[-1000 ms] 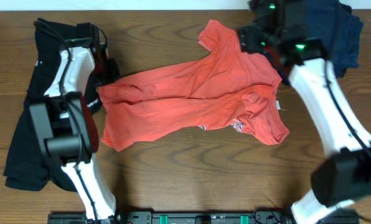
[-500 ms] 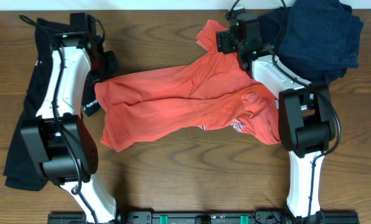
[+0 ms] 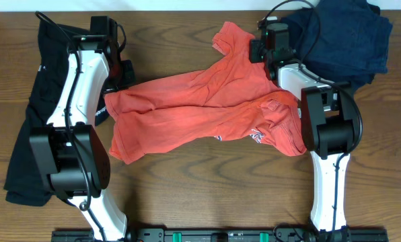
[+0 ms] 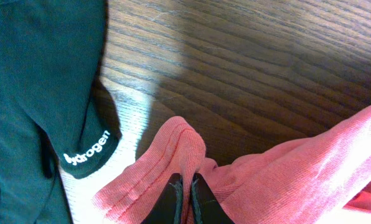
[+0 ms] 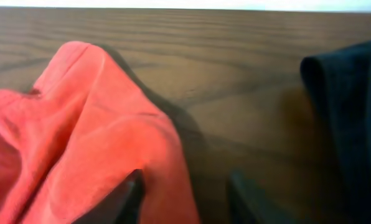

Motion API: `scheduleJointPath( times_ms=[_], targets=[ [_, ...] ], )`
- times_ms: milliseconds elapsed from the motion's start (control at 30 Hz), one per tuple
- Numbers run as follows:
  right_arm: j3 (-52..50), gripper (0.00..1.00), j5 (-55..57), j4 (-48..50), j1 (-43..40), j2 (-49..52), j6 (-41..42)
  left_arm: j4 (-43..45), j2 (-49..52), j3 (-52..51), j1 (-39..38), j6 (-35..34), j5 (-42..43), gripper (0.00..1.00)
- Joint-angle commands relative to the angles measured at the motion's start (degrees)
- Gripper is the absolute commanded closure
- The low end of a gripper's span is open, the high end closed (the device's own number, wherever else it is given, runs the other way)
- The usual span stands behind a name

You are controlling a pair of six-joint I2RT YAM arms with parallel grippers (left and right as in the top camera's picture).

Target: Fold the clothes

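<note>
A red t-shirt [image 3: 207, 107] lies crumpled across the middle of the table. My left gripper [image 3: 123, 72] is shut on its left hem, a fold of red cloth [image 4: 179, 155] pinched between the fingers [image 4: 186, 186]. My right gripper [image 3: 264, 50] is open at the shirt's upper right edge. In the right wrist view the fingers [image 5: 188, 190] straddle the edge of the red cloth [image 5: 98, 124], one finger on the cloth and one over bare wood.
A black garment [image 3: 32, 128] lies along the left side, its printed sleeve [image 4: 79, 149] next to the red hem. A dark navy garment [image 3: 348, 40] is piled at the back right, and it shows in the right wrist view [image 5: 353, 112].
The right arm swung from the back right to the shirt's upper edge and came down there, still moving. The left gripper rose a little with the hem.
</note>
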Motion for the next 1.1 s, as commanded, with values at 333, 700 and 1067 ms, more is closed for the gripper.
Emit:
scheduleJointPath(
  times_ms=[333, 700, 1067],
  targets=[
    [12.5, 0.93, -2.0, -26.3, -0.7, -7.3, -2.1, -0.1, 0.0, -0.5, 0.2, -0.9, -1.5, 0.94],
    [18.8, 0.93, -2.0, -55.5, -2.3, -17.6, -4.4, -0.1, 0.0, -0.5, 0.2, -0.9, -1.5, 0.94],
    [8.1, 0.81, -2.8, -70.5, -1.0, -16.8, -5.0, -0.1, 0.0, -0.5, 0.2, -0.4, -1.5, 0.94]
  ],
)
